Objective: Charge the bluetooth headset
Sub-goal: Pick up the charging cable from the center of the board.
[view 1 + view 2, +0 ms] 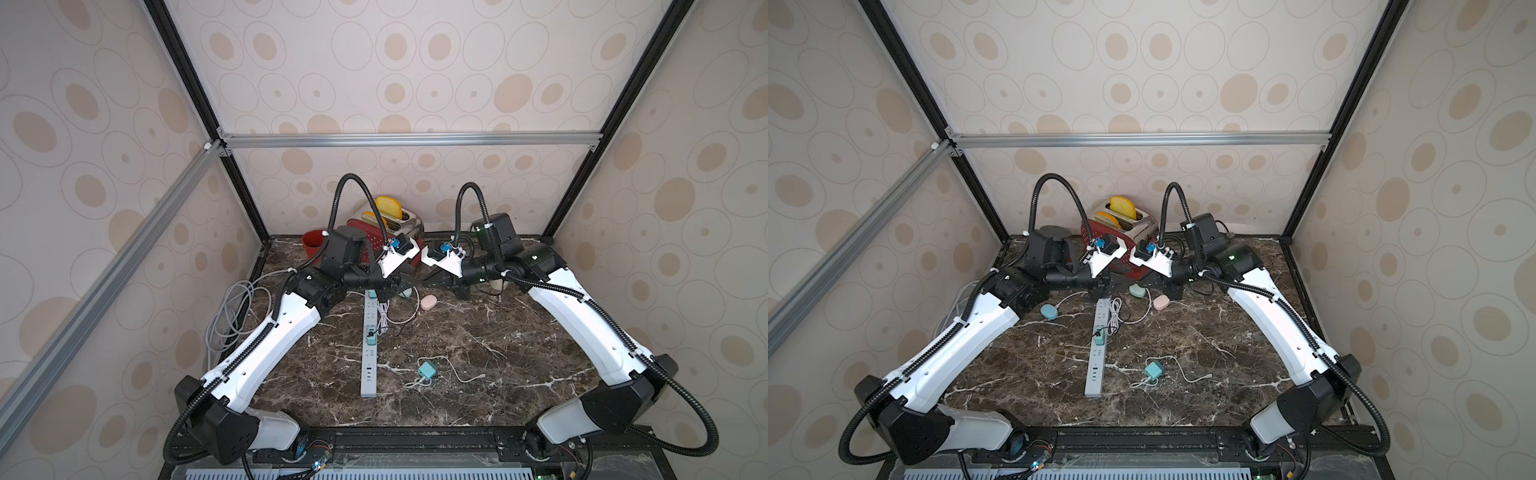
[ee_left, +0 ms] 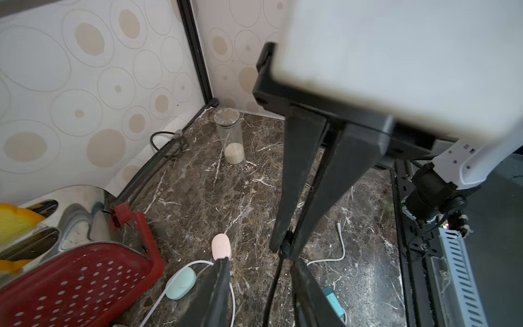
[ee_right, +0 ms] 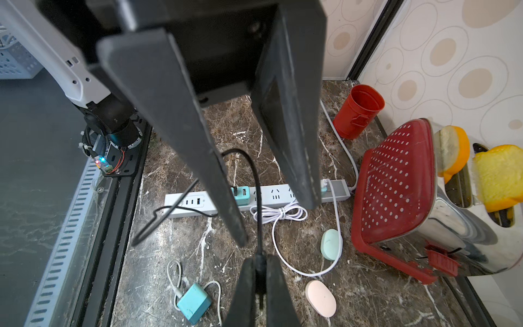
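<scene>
A pink oval headset case (image 3: 321, 297) and a mint one (image 3: 331, 244) lie on the marble near the far end of the grey power strip (image 3: 271, 195); a blue case (image 1: 1048, 311) lies further left. My right gripper (image 3: 260, 271) is shut on the plug end of a black cable (image 3: 254, 181) that runs back to a teal adapter (image 3: 242, 195) in the strip. Just left of it, my left gripper (image 2: 261, 262) is open, its fingers either side of that cable, both tips high above the table. A white cable (image 3: 294, 270) loops past the mint case.
A loose teal adapter (image 1: 427, 370) with a white lead lies near the strip's front end. At the back stand a chrome toaster (image 1: 409, 220) with bread and a red perforated side (image 3: 396, 184), a red cup (image 3: 358, 111) and a glass jar (image 2: 229, 136). Grey cable coils (image 1: 228, 316) lie left.
</scene>
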